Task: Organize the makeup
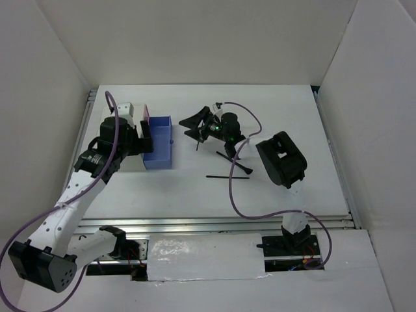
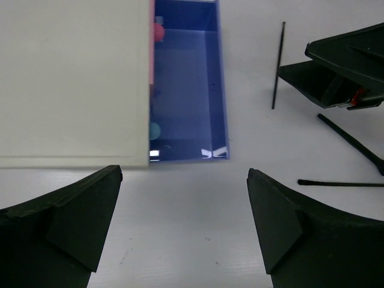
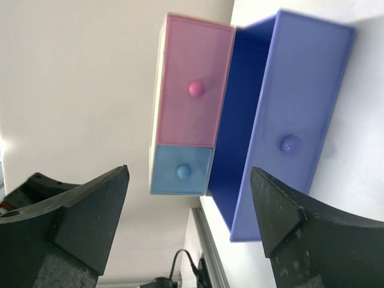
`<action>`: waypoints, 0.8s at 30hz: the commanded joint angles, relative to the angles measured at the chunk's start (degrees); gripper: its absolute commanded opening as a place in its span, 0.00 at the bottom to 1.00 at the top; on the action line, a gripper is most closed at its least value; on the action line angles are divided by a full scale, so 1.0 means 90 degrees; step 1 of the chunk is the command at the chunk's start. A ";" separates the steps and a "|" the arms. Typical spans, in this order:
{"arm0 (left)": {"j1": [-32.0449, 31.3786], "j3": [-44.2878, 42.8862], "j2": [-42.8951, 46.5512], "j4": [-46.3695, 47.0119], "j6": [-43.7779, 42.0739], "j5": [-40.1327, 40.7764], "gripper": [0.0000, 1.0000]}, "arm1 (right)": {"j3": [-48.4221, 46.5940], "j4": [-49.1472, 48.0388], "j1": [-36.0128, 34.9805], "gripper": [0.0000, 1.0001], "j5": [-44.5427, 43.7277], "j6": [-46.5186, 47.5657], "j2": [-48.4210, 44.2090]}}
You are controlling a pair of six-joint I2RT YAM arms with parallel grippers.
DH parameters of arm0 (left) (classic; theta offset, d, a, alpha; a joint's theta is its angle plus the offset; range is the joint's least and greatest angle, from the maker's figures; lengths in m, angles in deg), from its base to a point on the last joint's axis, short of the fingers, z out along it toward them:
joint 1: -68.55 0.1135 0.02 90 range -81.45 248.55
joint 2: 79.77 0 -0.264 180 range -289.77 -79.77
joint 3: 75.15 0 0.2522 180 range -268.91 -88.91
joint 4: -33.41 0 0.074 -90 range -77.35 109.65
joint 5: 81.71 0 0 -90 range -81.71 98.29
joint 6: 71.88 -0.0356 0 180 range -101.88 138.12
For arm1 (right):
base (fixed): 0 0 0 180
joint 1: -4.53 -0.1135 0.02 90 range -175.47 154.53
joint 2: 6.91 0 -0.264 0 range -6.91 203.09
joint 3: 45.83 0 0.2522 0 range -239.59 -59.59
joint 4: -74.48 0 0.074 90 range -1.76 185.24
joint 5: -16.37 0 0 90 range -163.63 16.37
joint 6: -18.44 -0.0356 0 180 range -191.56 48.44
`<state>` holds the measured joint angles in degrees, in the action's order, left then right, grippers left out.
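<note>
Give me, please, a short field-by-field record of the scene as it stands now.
left gripper: open, empty, beside the white box
right gripper: open, empty, facing the drawer fronts
blue drawer: pulled out, no makeup seen inside
pink drawer: shut
pencils: three thin black ones, loose on the table

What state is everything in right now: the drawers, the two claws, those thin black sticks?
big blue drawer: pulled out, open; the part in view looks empty
pink drawer: shut
small light-blue drawer: shut
left gripper: open, holding nothing
right gripper: open, holding nothing
thin black sticks: lying flat on the table, outside the drawers
</note>
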<state>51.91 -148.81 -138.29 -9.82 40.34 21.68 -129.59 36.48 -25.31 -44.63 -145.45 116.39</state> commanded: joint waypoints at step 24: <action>-0.1002 -0.5344 -0.6376 -0.0318 -0.0554 -0.0912 0.97 | 0.3450 0.6093 0.1617 0.92 -0.1015 0.3444 -0.7477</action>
<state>43.27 -189.79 -190.42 -9.45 37.94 11.71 -101.66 83.64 -10.47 -53.31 -119.76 53.84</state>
